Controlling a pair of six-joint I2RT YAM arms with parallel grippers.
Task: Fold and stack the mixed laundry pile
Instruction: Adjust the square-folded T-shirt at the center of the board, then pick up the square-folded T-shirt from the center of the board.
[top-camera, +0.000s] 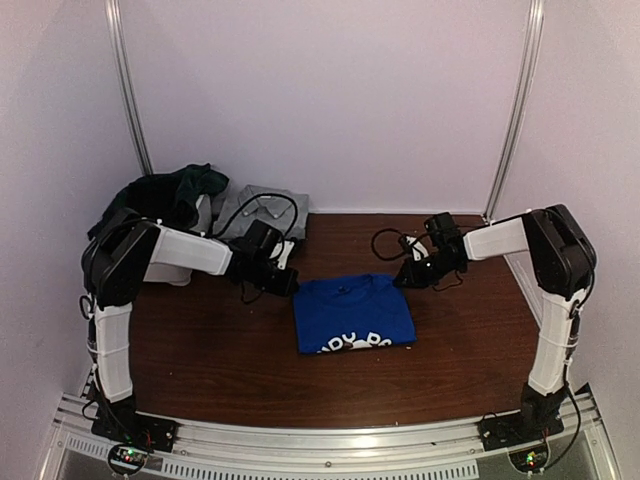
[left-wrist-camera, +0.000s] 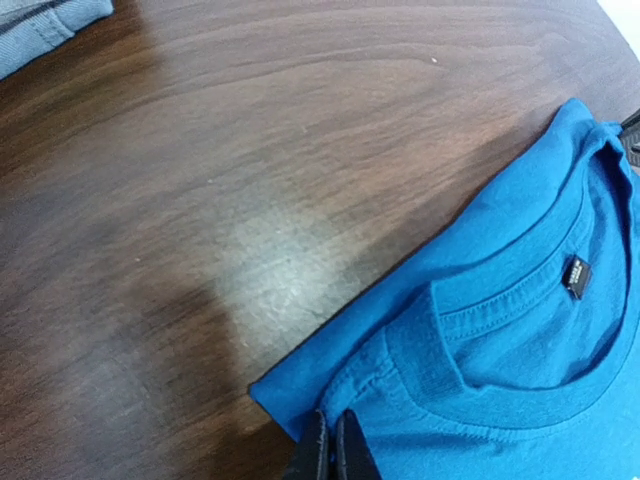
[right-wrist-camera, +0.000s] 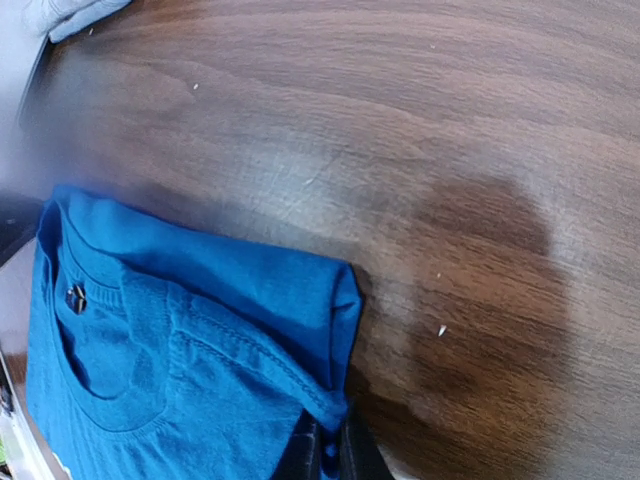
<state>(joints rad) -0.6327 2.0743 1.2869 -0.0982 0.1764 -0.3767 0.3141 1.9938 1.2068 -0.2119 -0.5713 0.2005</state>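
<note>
A royal-blue T-shirt (top-camera: 352, 312) lies folded into a rectangle in the middle of the table, white print toward the near edge, collar toward the far edge. My left gripper (top-camera: 289, 283) is shut on the shirt's far left corner (left-wrist-camera: 320, 400), fingers (left-wrist-camera: 318, 455) pressed together over the cloth. My right gripper (top-camera: 405, 275) is shut on the far right corner (right-wrist-camera: 335, 395), blue cloth pinched between its fingers (right-wrist-camera: 352, 452). The rest of the laundry pile sits at the far left: a dark green garment (top-camera: 175, 190) and a grey garment (top-camera: 262, 208).
The brown wooden table (top-camera: 200, 350) carries everything. Pale walls with two metal rails (top-camera: 128, 85) close the back. A grey cloth edge (left-wrist-camera: 45, 25) shows in the left wrist view's top left corner. Black cables (top-camera: 385, 240) loop near the right wrist.
</note>
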